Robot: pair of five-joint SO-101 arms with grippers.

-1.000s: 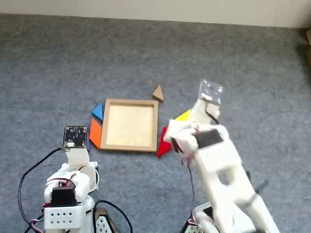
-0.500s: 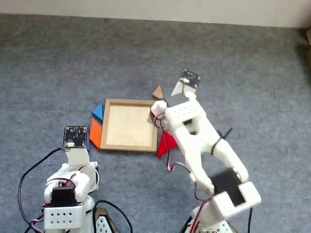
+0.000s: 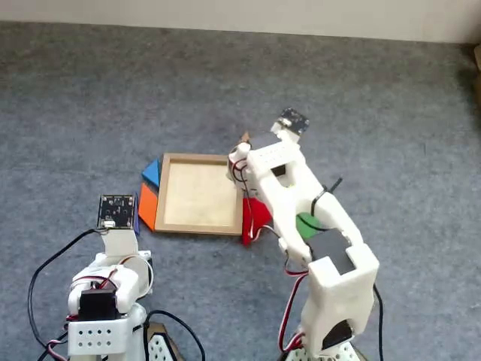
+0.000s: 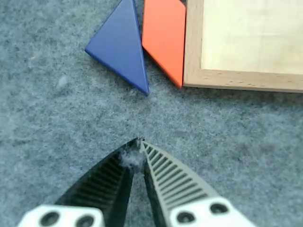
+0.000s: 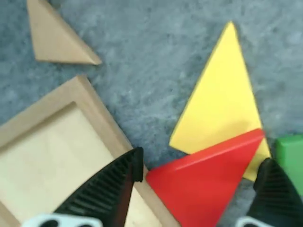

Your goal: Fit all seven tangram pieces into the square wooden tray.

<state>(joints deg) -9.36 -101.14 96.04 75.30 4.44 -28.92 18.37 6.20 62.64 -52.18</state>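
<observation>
The square wooden tray [image 3: 242,197] lies mid-table with nothing in it. My right gripper [image 5: 201,163] is open and hangs over the red triangle [image 5: 208,189], just off the tray's rim [image 5: 90,109]. The red triangle overlaps the yellow triangle [image 5: 222,104], with a green piece [image 5: 291,149] beside them. A small wooden triangle [image 5: 57,40] sits beyond the tray's corner. My left gripper [image 4: 138,143] is shut and empty, short of a dark blue triangle [image 4: 120,47] and an orange parallelogram [image 4: 165,38] that lie against the tray's other side.
A light blue piece [image 3: 152,172] lies by the tray's far left corner, above the orange one [image 3: 147,207]. The right arm [image 3: 285,180] stretches across the red triangle [image 3: 255,218] and the green piece [image 3: 307,224]. Grey carpet stretches open on all sides.
The right arm swung left and dropped low over the tray's right edge, covering the yellow triangle in the high view and uncovering the green piece. The left arm stayed still.
</observation>
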